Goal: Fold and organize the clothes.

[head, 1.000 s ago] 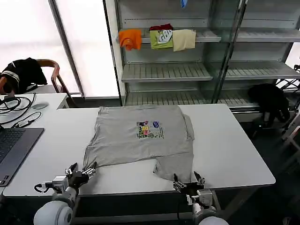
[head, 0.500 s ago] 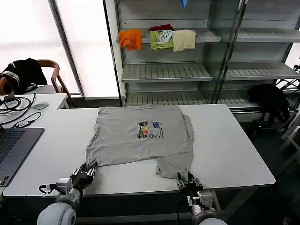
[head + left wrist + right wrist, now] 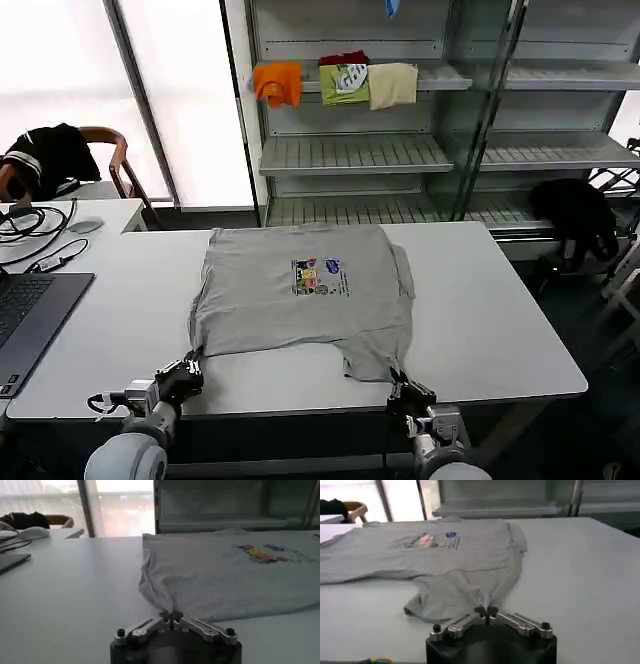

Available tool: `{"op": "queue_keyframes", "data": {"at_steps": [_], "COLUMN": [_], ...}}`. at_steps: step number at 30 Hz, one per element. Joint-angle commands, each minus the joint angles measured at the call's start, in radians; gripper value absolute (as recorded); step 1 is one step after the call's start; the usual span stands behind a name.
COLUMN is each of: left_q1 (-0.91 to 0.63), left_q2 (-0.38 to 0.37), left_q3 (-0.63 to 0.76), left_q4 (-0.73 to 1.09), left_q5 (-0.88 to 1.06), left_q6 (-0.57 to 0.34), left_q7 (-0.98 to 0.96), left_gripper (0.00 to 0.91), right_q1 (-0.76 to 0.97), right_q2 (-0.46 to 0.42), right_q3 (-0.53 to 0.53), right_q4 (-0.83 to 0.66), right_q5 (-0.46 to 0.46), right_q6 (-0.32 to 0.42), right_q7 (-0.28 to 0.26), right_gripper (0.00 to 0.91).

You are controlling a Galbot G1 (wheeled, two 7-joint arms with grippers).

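Observation:
A light grey short-sleeved shirt [image 3: 300, 290] with a small multicolour chest print lies spread on the white table [image 3: 500, 320]. My left gripper [image 3: 188, 368] sits at the table's near edge, shut on the shirt's near left corner [image 3: 160, 597], which bunches into the gripper [image 3: 171, 615]. My right gripper [image 3: 400, 385] is shut on the near right corner, where the cloth [image 3: 470, 587] gathers to a point at the gripper [image 3: 486, 611].
A laptop [image 3: 25, 310] and cables lie on the left of the table. A chair with a black garment [image 3: 50, 155] stands behind it. Metal shelves [image 3: 400, 150] hold folded coloured clothes [image 3: 340, 82]. A dark bag [image 3: 575, 215] sits at right.
Both grippers have shut on the shirt's near corners and shifted slightly to the right. The cloth's near edge has pulled into points at the fingers.

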Motion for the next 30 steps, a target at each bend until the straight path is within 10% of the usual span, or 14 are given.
{"op": "queue_keyframes", "data": {"at_steps": [1, 30], "left_q1": [-0.028, -0.425], "left_q2": [-0.007, 0.048], "left_q3": [0.006, 0.046], "left_q4": [-0.047, 0.253], "left_q5": [-0.018, -0.103], "left_q6": [-0.022, -0.040], "left_q7": [0.003, 0.004], "left_gripper": [0.010, 0.010], "right_q1": [0.050, 0.525], "right_q2": [0.019, 0.155], "right_q3": [0.027, 0.033], "right_q4": [0.001, -0.371], "right_q5": [-0.072, -0.161], "right_q6": [0.042, 0.098], "right_q7": [-0.050, -0.187], "right_gripper": [0.000, 0.000]}}
